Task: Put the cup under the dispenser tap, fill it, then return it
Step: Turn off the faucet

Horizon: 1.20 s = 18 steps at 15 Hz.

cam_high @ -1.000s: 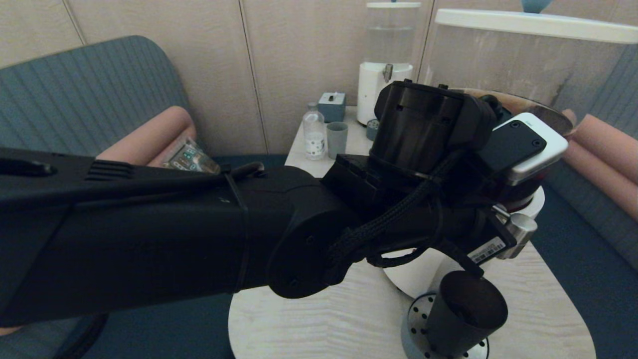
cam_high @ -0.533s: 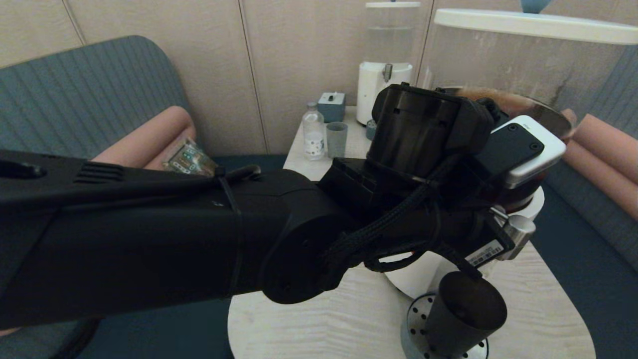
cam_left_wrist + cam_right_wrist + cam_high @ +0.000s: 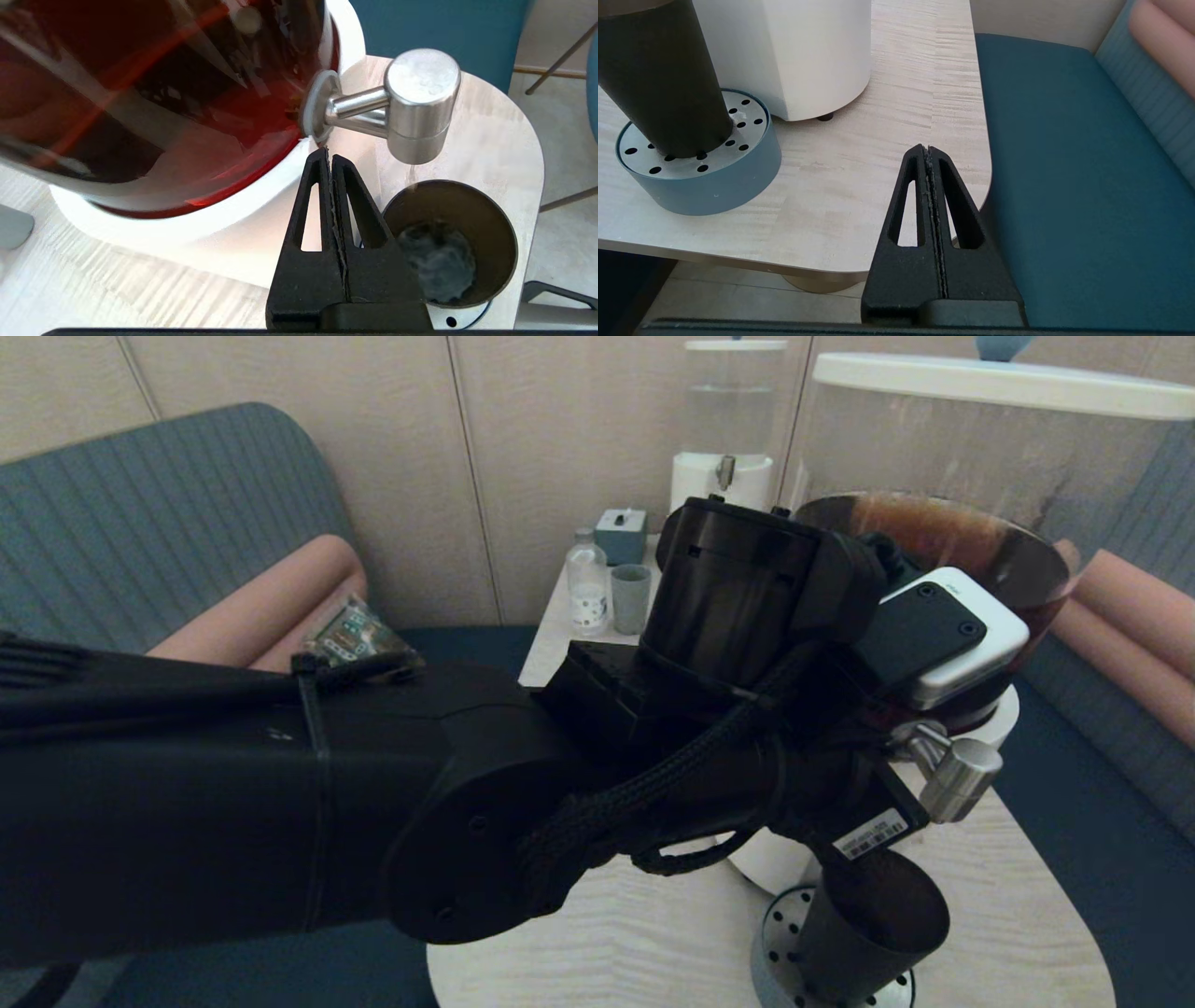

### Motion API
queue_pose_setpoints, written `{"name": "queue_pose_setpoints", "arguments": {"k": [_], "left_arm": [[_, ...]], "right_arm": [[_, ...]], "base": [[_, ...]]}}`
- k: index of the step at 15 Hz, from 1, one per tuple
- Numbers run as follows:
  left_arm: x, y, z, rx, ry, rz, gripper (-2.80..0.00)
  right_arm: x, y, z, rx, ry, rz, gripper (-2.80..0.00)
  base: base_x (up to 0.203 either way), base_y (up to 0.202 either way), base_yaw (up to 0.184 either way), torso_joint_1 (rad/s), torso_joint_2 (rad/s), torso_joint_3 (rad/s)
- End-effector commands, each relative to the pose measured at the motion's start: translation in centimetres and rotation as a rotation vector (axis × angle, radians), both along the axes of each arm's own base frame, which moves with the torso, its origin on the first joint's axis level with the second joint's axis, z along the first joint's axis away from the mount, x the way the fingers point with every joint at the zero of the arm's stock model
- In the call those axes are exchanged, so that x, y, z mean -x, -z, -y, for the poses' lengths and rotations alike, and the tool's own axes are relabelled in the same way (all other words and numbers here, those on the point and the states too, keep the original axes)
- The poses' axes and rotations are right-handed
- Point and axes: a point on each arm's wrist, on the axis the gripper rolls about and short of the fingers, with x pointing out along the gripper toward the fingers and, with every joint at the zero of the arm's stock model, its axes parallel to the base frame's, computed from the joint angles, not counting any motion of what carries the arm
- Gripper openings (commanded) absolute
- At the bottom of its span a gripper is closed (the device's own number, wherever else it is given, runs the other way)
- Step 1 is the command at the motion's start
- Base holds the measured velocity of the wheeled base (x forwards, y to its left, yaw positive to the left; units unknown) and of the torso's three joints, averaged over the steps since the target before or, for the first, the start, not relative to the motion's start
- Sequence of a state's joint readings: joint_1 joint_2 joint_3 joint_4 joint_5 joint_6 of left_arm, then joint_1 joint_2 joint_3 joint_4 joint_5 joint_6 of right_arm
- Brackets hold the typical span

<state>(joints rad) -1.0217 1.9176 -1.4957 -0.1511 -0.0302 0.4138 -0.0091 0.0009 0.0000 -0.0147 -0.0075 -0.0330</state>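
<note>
— So where does the black cup stand?

— Upright on the perforated drip tray, at the near right of the pale wooden table, just below the steel dispenser tap. Something pale and cloudy sits at its bottom; I can't tell how full it is.

— And the grippers?

— The left gripper has its fingers pressed together on nothing, tips near the tap's stem and the white base of the dispenser. The right gripper is also closed and empty, hanging low off the table's near right corner.

— What could go wrong?

— The tap's mouth looks set toward the cup's far rim, so a stream might catch the edge and splash. A closed gripper swinging past could clip the tall, narrow-footed cup and tip it. Grasping it needs the fingers spread first.
</note>
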Motion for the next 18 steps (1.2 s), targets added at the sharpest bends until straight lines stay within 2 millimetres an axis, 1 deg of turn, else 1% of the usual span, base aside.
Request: {"name": "queue_pose_setpoints", "arguments": {"k": [1,5,9,18], "left_arm": [[0.2,-0.4,-0.3,0.007,0.001,0.008,-2.80],[0.1,-0.6,-0.2,0.014,0.001,0.012,-2.80],[0.7,-0.5,0.4,0.013,0.023,0.011,-2.80],[0.1,-0.1,1.6,0.017,0.024,0.014,-2.80]], "right_arm": [[0.0,0.1,0.0,0.001,0.000,-0.003,-2.80],[0.0,0.1,0.0,0.001,0.000,-0.003,-2.80],[0.0,0.0,0.0,0.001,0.000,-0.002,-2.80],[0.0,0.1,0.0,0.001,0.000,-0.003,-2.80]], "base": [[0.000,0.000,0.000,0.000,0.00,0.000],[0.000,0.000,0.000,0.000,0.00,0.000],[0.000,0.000,0.000,0.000,0.00,0.000],[0.000,0.000,0.000,0.000,0.00,0.000]]}}
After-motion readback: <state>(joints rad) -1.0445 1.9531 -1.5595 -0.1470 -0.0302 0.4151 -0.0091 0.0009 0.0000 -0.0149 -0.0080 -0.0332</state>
